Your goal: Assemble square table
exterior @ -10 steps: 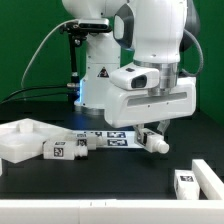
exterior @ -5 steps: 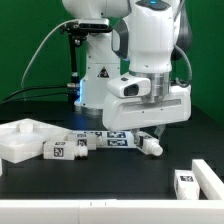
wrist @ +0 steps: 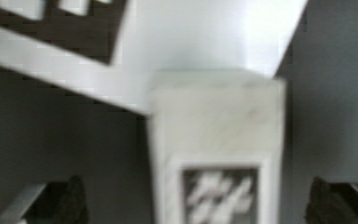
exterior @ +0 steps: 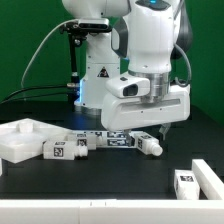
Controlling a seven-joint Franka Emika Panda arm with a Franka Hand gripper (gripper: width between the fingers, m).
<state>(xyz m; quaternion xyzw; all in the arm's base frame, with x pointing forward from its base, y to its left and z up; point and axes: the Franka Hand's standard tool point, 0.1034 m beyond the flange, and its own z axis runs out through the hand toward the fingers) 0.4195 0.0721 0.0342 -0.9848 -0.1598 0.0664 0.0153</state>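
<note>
The square table top [exterior: 20, 140] lies flat at the exterior view's left. A white tagged leg [exterior: 151, 144] lies on the black table beside the marker board [exterior: 112, 138]. My gripper [exterior: 150, 133] hangs right over this leg. In the wrist view the leg [wrist: 217, 135] lies between my two dark fingers [wrist: 51, 200], which stand well apart from its sides. The gripper [wrist: 202, 205] is open and holds nothing. Two more tagged legs [exterior: 62, 150] [exterior: 84, 142] lie next to the table top.
Another tagged leg [exterior: 184, 182] lies at the front right against a white block [exterior: 207, 176]. The white robot base [exterior: 100, 75] with cables stands behind. The marker board also shows in the wrist view [wrist: 87, 50]. A white edge runs along the table's front.
The hand has shifted a little to the exterior view's left, come down with the leg and let go of it. The leg has moved a little to the left and down onto the table.
</note>
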